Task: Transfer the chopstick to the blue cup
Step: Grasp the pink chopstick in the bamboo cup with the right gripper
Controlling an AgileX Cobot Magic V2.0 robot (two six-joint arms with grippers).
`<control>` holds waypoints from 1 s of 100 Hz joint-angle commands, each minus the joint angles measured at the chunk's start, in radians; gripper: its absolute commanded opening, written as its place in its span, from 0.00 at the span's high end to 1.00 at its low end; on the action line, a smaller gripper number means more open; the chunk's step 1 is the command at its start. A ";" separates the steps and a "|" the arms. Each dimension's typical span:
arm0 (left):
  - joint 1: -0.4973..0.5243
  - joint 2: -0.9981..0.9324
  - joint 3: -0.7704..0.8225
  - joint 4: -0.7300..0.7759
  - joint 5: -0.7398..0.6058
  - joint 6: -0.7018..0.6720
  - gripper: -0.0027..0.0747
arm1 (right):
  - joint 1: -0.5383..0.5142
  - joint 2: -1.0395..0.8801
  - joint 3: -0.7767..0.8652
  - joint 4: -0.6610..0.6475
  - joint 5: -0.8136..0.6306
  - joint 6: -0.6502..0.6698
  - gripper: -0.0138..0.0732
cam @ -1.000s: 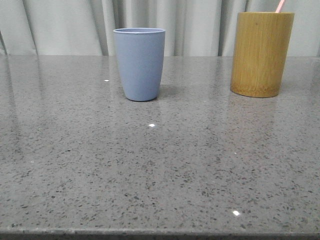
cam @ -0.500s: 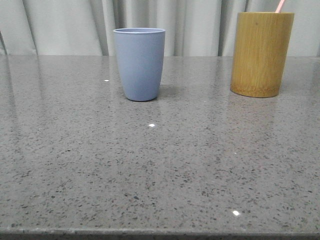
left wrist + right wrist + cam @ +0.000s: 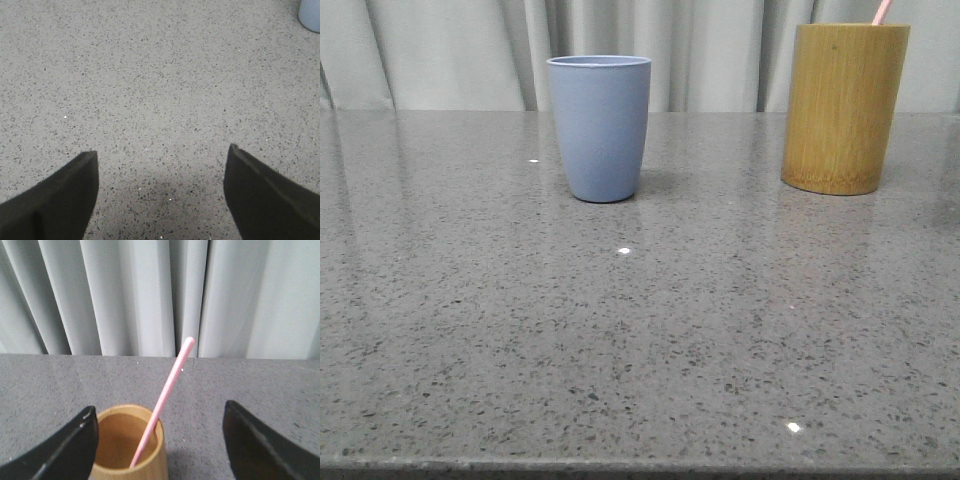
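Note:
The blue cup (image 3: 599, 127) stands upright at the back middle of the table; its base corner shows in the left wrist view as the blue cup (image 3: 311, 14). A pale pink chopstick (image 3: 162, 401) leans inside the bamboo cylinder (image 3: 131, 445), its tip poking above the rim as the chopstick (image 3: 882, 11) in the front view. My right gripper (image 3: 159, 412) is open, hovering short of the cylinder with the chopstick between the lines of its fingers, not touching. My left gripper (image 3: 162, 155) is open over bare countertop, away from the cup.
The bamboo cylinder (image 3: 844, 107) stands at the back right, well apart from the blue cup. A grey speckled stone countertop (image 3: 640, 330) runs to its front edge at the bottom of the front view. Pale curtains (image 3: 720, 50) hang behind.

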 commanded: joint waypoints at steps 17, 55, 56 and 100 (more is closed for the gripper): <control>0.005 0.004 -0.024 0.009 -0.068 -0.012 0.30 | -0.006 0.119 -0.040 0.061 -0.246 -0.004 0.23; 0.005 0.004 -0.024 0.009 -0.068 -0.012 0.30 | -0.008 0.229 -0.048 0.156 -0.390 -0.004 0.23; 0.005 0.004 -0.024 0.009 -0.068 -0.012 0.30 | -0.008 0.231 -0.048 0.156 -0.390 -0.004 0.23; 0.005 0.004 -0.024 0.009 -0.068 -0.012 0.30 | -0.020 0.339 -0.181 0.156 -0.331 -0.005 0.23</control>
